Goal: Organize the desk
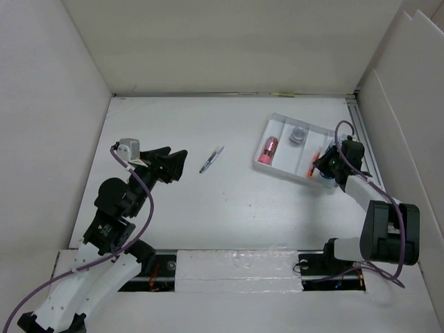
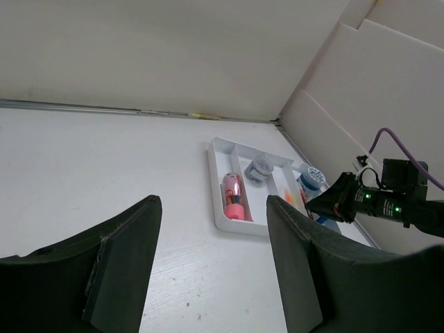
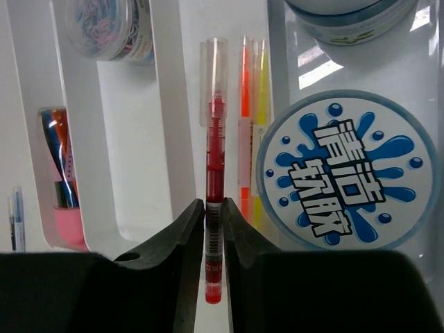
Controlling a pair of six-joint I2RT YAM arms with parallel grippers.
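Placing a red pen [image 3: 215, 139] into the white tray [image 1: 276, 123] at the far right of the desk [image 1: 236, 215]: the filing step of the tidy-up, seemingly close to done. Done with the right gripper [image 3: 214, 208] narrow, pinching the pen's barrel from both sides, clear cap pointing far, low over the tray's slim slot beside an orange marker [image 3: 244, 118] and a yellow marker [image 3: 261, 118]. Whether already resting on the slot floor, cannot tell. Just right of that slot, a round blue-lidded tub [image 3: 338, 173]; to the left, a pink item [image 3: 66, 222] in the long slot and a clear jar of coloured clips [image 3: 111, 28] farther off.

Meanwhile, with the left gripper [image 2: 211, 208] wide and holding nothing, hovering above the left part of the desk and facing the tray. Loose on the desk, near its middle and well apart from the tray: a thin dark pen [image 1: 211, 160].

Next, by judgement: part the right fingers just enough to let the red pen settle flat, then lift straight up to avoid dragging it out or nudging the markers. After that, probably a reach for the thin dark pen, nearer the left gripper; calls for coming down astride the barrel, crosswise to its slant, and closing close to the tabletop. Risk: rolling of so slim a barrel under a glancing touch.
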